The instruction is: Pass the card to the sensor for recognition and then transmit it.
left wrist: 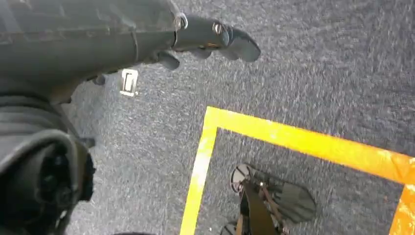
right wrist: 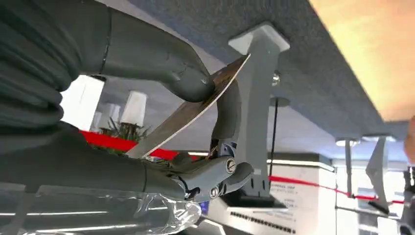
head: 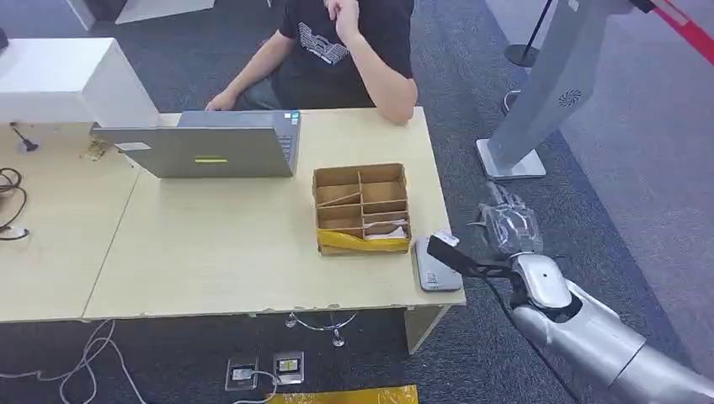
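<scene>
A thin dark card [right wrist: 195, 110] with a pale edge is pinched between the thumb and a finger of my right hand [right wrist: 205, 122]. In the head view that right hand [head: 508, 223], wrapped in clear plastic, hovers off the table's right side. It is a little right of and beyond the grey sensor pad [head: 431, 271] lying at the table's front right corner. My left hand [left wrist: 205, 39] hangs over the carpet with its fingers stretched out and nothing in them.
A person [head: 345, 50] sits behind the pale wooden table [head: 210, 252] at a grey laptop [head: 210, 147]. A cardboard box [head: 362, 206] with several compartments stands left of the sensor. A grey pillar stand [head: 547, 93] rises to the right. Yellow floor tape [left wrist: 293, 142] marks the carpet.
</scene>
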